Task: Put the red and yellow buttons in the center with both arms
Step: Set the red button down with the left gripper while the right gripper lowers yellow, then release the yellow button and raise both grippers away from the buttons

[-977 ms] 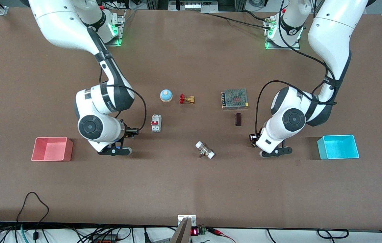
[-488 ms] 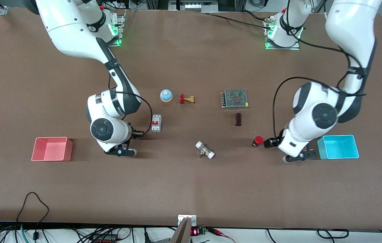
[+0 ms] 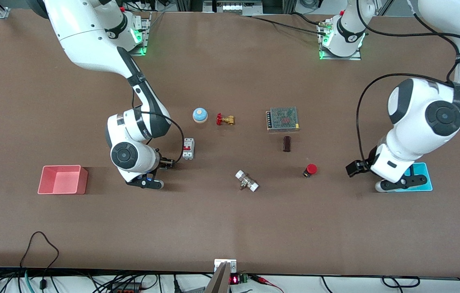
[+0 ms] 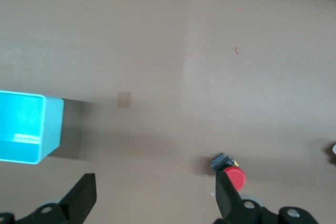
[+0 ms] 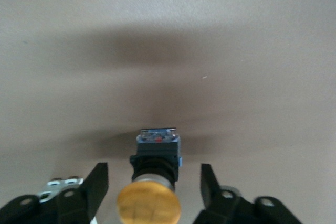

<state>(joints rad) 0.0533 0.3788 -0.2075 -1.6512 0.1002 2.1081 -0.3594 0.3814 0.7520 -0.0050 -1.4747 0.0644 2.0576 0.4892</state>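
tabletop (image 3: 230, 228) with bins and scattered parts | red button (image 3: 310, 169) lying | both pincers open, no legible writing

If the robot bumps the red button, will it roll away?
Probably a little. The red button seems to lie on its side on the table, and its round cap would let it roll in a curve. Its boxy black body should stop it soon. It looks small and stiff, so likely light. The open left gripper is apart from it.
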